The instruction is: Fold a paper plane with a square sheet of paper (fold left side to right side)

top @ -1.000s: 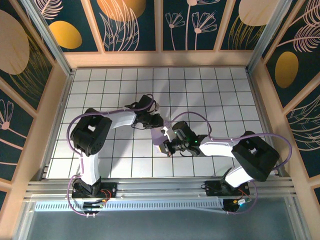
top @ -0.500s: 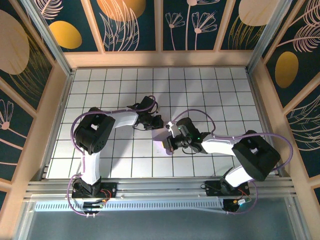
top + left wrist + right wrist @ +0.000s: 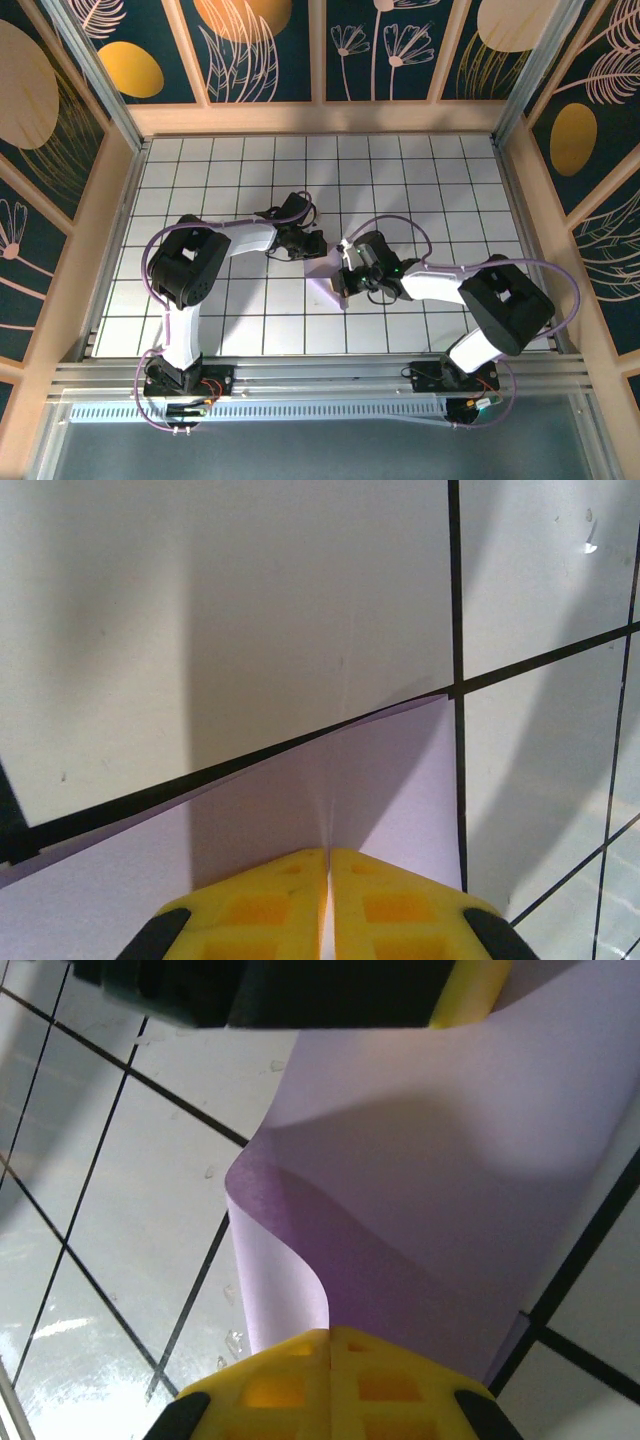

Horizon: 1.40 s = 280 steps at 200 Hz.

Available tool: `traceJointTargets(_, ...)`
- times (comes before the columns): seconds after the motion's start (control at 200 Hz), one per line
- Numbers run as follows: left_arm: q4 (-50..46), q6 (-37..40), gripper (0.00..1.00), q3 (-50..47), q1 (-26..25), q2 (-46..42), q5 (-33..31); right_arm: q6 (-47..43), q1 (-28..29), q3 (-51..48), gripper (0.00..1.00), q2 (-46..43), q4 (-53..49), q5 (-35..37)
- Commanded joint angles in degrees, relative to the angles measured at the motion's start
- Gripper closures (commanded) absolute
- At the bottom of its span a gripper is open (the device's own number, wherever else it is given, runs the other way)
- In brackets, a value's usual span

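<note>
The square sheet of paper (image 3: 326, 291) sits on the surface (image 3: 240, 180), one side curled up. The right claw (image 3: 330, 1332) pinches that side. The left claw (image 3: 328, 852) pinches the paper's far edge. I think the fold-over is under way. Next, the edges must meet evenly.

Paper (image 3: 430, 1190): thin, smooth, matt lavender, darker where it curls over itself. Table (image 3: 250, 600): smooth white tiles with a soft sheen and scattered glints, black grid lines; pads (image 3: 270, 910) yellow, matt, moulded rubbery plastic. Frame (image 3: 320, 118) pale matt wood; rail (image 3: 320, 372) dull ribbed metal; arm shells (image 3: 245, 238) glossy white plastic.
</note>
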Motion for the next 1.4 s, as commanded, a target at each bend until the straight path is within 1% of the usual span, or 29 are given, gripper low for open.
traceJointTargets(0.0, -2.9, 1.0, 0.89, -0.8, -0.7, 2.3, -1.8, 0.4, -0.8, 2.1, 1.0, 1.0, -1.3, 1.9)
traceJointTargets(1.001, -3.2, 1.1, 0.89, -0.9, -0.8, 2.1, -2.2, 0.0, -1.3, 3.7, 1.0, 4.2, -2.0, 3.7)
traceJointTargets(1.396, -3.1, 1.0, 0.89, -0.9, -0.7, 2.3, -2.2, -0.6, -1.3, 3.1, 1.0, 4.4, -2.1, 3.0)
